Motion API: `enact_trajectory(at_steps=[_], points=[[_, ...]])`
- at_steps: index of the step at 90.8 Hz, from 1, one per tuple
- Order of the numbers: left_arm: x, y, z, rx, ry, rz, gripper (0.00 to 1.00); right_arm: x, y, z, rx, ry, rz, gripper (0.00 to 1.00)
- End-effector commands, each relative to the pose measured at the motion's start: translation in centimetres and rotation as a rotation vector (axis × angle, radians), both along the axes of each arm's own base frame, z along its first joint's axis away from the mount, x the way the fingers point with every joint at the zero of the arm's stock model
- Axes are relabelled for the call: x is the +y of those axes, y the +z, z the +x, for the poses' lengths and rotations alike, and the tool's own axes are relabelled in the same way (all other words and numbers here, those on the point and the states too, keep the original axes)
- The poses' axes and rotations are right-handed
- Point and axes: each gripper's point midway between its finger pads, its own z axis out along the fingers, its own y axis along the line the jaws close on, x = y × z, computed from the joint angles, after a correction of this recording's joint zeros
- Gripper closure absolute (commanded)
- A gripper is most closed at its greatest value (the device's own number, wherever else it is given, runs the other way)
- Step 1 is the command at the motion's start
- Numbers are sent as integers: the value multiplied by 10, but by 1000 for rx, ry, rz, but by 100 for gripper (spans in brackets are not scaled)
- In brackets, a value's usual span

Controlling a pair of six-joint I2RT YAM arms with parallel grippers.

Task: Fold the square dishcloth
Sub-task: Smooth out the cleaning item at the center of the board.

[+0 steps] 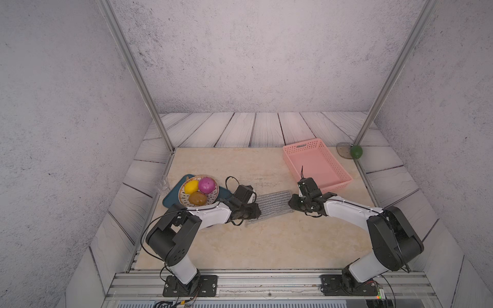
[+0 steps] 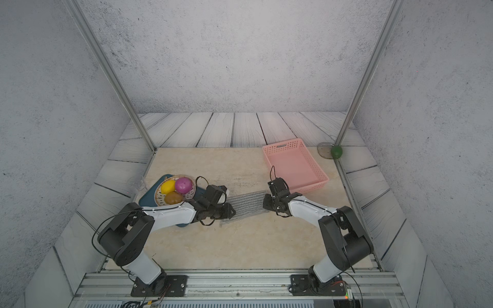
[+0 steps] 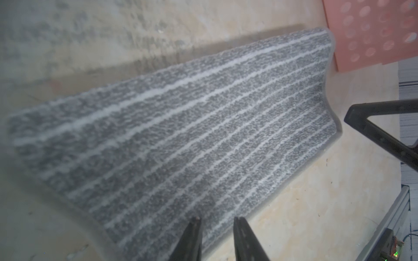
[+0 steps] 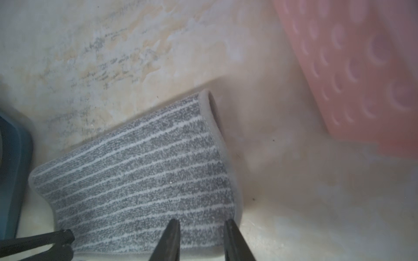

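— Left gripper, right gripper: jaws?
— Both part open, no hold visible, over square dishcloth ends.
— Lying where?
— Near the pink basket's front wall, long axis arm to arm, one end apiece.

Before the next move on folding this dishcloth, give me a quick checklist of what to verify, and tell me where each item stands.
1. Left hand over one end of the dishcloth: ok.
2. Right hand over the opposite end: ok.
3. Firm grip by both hands: not ok; the fingertips of each stand apart over the dishcloth.
4. Dishcloth lying flat: not ok; one corner curls up in the right wrist view.
5. Pink basket apart from the dishcloth: ok.
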Motion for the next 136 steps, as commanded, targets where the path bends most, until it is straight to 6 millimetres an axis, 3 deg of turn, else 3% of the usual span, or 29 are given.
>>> enact_trajectory(at_steps=[1,32,74,93,109,119,128,136], points=[[16,-19,-9,25,18,80,71,5,-16,-7,35,25,16,70],[59,-55,-22,38,70,265,78,-8,-55,-29,118,8,-29,75],[50,-34,-19,-46,8,205,78,-27,-58,-67,160,-36,-38,80],[48,-9,-24,-71,14,149,71,-37,-28,-54,63,-48,-87,74],[43,34,-18,-137,37,78,54,-41,6,-36,-23,-44,-141,70],[38,55,-9,-184,51,42,52,-29,24,-24,-66,-13,-102,70],[27,66,4,-211,45,25,57,-9,37,-12,-94,27,-33,71],[15,67,17,-219,37,13,62,14,46,0,-118,72,49,71]])
